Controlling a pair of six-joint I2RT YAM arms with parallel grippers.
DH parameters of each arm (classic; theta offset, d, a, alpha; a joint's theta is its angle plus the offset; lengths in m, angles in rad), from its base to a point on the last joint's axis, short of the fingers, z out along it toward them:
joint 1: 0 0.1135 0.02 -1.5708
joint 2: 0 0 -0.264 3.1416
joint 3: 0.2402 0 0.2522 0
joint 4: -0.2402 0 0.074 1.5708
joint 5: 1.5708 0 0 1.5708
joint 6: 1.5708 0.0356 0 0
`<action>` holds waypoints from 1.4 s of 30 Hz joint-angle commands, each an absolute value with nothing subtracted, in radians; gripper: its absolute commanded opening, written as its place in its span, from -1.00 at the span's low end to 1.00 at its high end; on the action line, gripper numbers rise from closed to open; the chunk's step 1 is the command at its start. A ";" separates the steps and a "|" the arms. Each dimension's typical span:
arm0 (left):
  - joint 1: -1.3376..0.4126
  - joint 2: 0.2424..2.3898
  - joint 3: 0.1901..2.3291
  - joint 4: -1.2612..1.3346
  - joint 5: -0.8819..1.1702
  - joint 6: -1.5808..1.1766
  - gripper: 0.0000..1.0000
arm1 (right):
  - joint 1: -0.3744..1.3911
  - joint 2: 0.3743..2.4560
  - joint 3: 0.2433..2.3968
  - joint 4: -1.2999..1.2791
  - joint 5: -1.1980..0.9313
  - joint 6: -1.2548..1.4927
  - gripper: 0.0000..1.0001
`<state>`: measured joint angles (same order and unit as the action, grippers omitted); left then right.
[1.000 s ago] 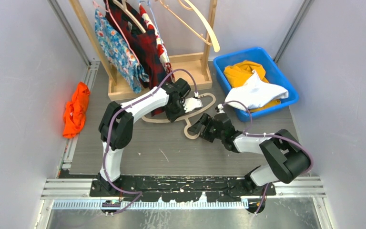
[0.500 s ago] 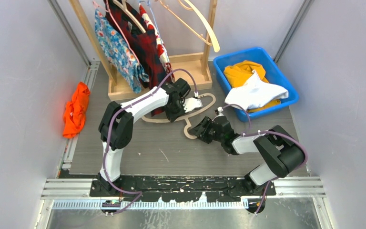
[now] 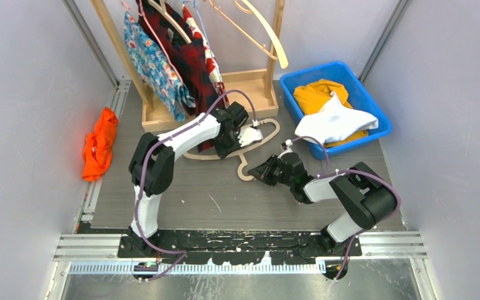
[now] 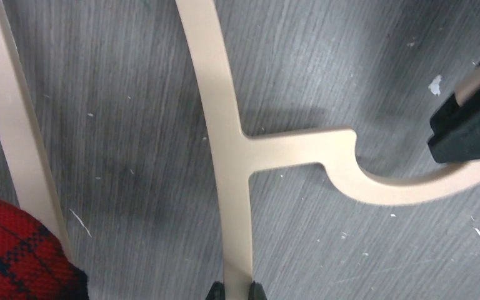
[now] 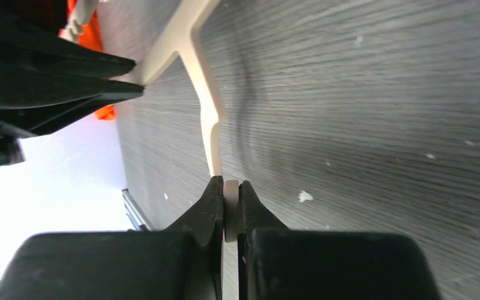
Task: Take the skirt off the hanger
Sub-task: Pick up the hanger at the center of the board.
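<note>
Right wrist view: right gripper [image 5: 230, 187] is pinching the hook of the pale wooden hanger [image 5: 174, 40]; left gripper [image 4: 236, 290] is clamping its shoulder. Securing step; next is likely calling for pulling it clear of the red tartan skirt [image 4: 12, 256].

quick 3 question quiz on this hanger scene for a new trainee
1. True or false: the right pincer is shut on the hook of the beige wooden hanger.
2. What does the blue plastic bin hold? A) clothes B) shoes C) tools
3. Name the colour of the crumpled cloth lying by the left wall.
Key: 1 true; 2 A; 3 orange.
</note>
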<state>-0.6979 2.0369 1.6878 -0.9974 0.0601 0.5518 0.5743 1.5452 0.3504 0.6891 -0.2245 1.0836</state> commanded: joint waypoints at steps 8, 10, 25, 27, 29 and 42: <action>-0.703 1.996 1.694 -0.969 0.086 0.533 -1.00 | 0.584 1.430 0.380 0.649 -0.277 1.044 -0.98; -0.704 1.996 1.692 -0.966 0.089 0.530 -1.00 | 0.583 1.369 0.396 0.584 -0.276 1.016 -0.98; -0.703 1.887 1.664 -0.885 0.205 0.451 -0.99 | 0.583 1.002 0.643 0.056 -0.254 0.812 -0.98; -0.705 1.838 1.630 -0.849 0.223 0.435 -0.80 | 0.584 0.986 0.659 0.033 -0.242 0.799 -0.98; -0.711 1.771 1.571 -0.783 0.232 0.418 -0.71 | 0.584 0.972 0.674 0.010 -0.231 0.791 -0.98; -0.729 1.353 1.143 -0.337 0.097 0.322 0.66 | 0.584 0.998 0.794 -0.033 -0.219 0.762 -0.98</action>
<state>-0.7265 1.4162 1.2110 -0.5381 0.1566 0.3603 0.5808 0.9958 0.7113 -0.0650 -0.2321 0.7887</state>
